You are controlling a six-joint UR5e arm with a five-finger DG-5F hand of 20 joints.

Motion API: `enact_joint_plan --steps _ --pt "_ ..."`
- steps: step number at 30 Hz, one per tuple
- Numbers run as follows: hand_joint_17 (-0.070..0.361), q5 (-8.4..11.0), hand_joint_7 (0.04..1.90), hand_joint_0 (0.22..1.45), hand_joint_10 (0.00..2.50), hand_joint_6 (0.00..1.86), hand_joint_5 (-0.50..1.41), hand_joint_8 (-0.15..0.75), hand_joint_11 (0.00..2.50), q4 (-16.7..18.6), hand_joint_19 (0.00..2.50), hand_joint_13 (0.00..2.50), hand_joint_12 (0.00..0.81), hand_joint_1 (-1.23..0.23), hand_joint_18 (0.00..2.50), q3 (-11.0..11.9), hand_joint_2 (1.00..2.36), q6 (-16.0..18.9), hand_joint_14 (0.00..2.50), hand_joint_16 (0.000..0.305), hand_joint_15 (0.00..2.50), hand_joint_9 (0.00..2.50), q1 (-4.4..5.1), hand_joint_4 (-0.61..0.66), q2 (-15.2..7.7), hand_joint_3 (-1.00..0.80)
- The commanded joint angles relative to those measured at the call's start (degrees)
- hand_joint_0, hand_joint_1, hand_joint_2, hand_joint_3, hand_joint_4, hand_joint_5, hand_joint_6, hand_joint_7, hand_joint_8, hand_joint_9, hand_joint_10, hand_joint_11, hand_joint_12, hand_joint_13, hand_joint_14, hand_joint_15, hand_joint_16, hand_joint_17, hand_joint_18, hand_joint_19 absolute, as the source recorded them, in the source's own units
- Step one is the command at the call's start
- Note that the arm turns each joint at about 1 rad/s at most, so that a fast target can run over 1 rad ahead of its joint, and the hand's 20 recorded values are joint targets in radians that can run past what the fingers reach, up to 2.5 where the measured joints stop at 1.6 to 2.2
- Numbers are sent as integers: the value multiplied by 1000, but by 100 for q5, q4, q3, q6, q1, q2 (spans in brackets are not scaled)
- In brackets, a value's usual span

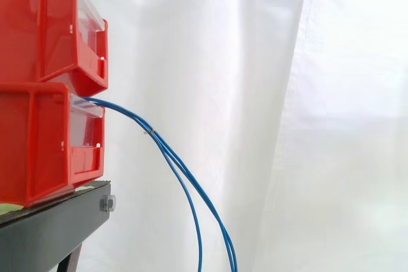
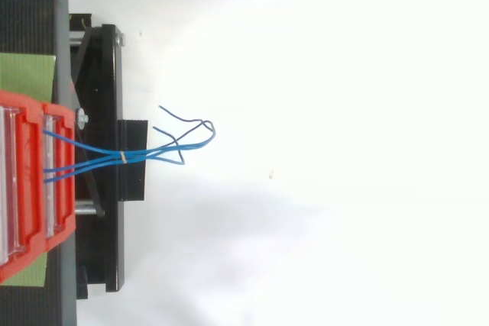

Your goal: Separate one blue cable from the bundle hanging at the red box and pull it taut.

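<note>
Blue cables (image 1: 171,157) hang tied together at the red bin (image 1: 44,144), so I may drag several; I cannot tell my fingers' state.

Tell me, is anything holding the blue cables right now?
Nothing holds them. The blue cables hang loose from the lower red bin, bunched by a small tie, their ends free.

The side camera is looking level and close at the red bins (image 1: 44,144) at 9 o'clock before the white curtain (image 1: 287,93), while the top camera is looking straight down from farther off, both sharing the bin fronts and blue cables (image 1: 185,173).
</note>
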Motion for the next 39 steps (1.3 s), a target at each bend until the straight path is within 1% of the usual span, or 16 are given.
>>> enact_joint_plan --steps 1,3,6,12,13,17,18,20,24,25,29,30,31,35,37,39 --pt "133 46 807 528 6 502 -219 332 192 85 365 528 386 -660 589 0 1004 12 7 59 174 619 -5 250 -147 -450" --pt "131 64 810 528 6 502 -219 334 205 129 371 535 386 -659 598 0 1004 -6 7 58 179 622 -5 253 -165 -448" --pt "119 99 811 528 8 502 -218 337 261 235 476 616 383 -657 729 0 1004 12 9 53 249 635 -5 257 -288 -449" --pt "114 134 813 529 8 503 -219 339 262 454 491 614 366 -654 742 0 1004 47 9 51 261 604 -14 259 -472 -453" --pt "112 143 814 530 8 502 -219 339 261 595 473 607 362 -654 738 0 1003 12 9 50 254 601 -14 258 -543 -454" --pt "104 178 818 528 7 502 -222 340 246 762 366 576 348 -672 685 0 1003 -15 9 46 237 575 -14 263 -630 -463" --pt "103 231 818 528 7 503 -222 338 254 832 357 575 347 -676 680 0 1003 -15 8 46 237 573 -14 265 -657 -462" --pt "95 248 817 536 7 503 -223 339 247 868 282 561 323 -730 669 0 1003 -15 9 42 214 566 -14 270 -657 -461" --pt "87 345 820 546 7 503 -223 341 253 1175 196 545 296 -782 664 0 1003 -102 7 39 195 555 -14 278 -780 -464" --pt "85 362 821 546 7 503 -224 341 245 1325 171 543 295 -795 659 0 1003 -173 6 38 184 554 -14 283 -885 -463" --pt "83 389 824 549 9 502 -225 342 245 1597 126 534 286 -824 661 9 1002 -190 8 37 176 547 -40 284 -1079 -474" --pt "83 406 820 549 7 502 -224 342 246 1694 129 534 286 -825 660 123 1002 -199 6 37 174 547 -58 285 -1211 -474" --pt "83 406 824 550 7 502 -225 342 245 1667 116 533 285 -830 665 220 1002 -208 6 37 167 546 -75 285 -1298 -475" --pt "82 406 823 555 8 503 -225 342 247 1527 94 528 282 -839 668 457 1001 -252 6 37 160 544 -128 290 -1527 -489" --pt "81 406 823 556 7 503 -225 341 240 1544 79 524 279 -848 662 659 1000 -410 5 36 149 544 -181 290 -1764 -499" --pt "81 406 824 556 7 503 -225 340 250 1562 59 520 278 -855 659 765 1000 -533 5 36 148 545 -190 290 -1843 -500"
